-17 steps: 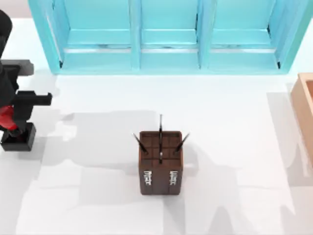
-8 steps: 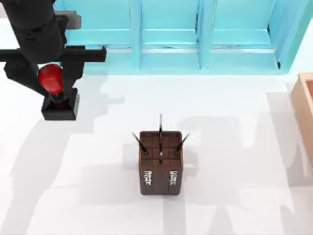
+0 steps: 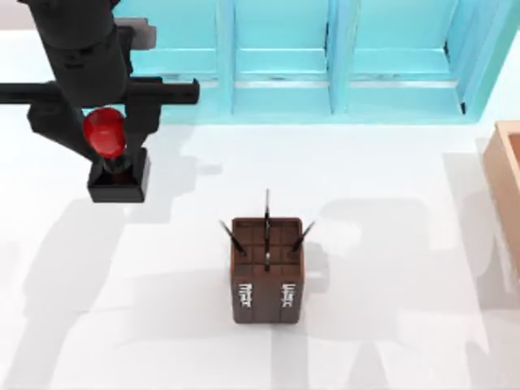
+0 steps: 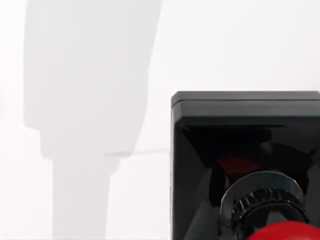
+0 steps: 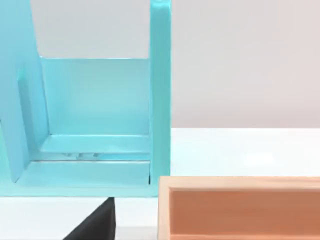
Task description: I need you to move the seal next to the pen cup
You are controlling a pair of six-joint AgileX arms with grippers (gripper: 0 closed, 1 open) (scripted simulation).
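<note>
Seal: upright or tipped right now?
Roughly upright: the seal hangs in the left gripper, red knob above black base, left of the pen cup.

The pen cup [image 3: 267, 272] bears white marks on its front (none legible).

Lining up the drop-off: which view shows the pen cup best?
The top view: the dark brown square wooden pen cup stands whole at table centre, pens up, well right of the left claw holding the red-knobbed black seal.
</note>
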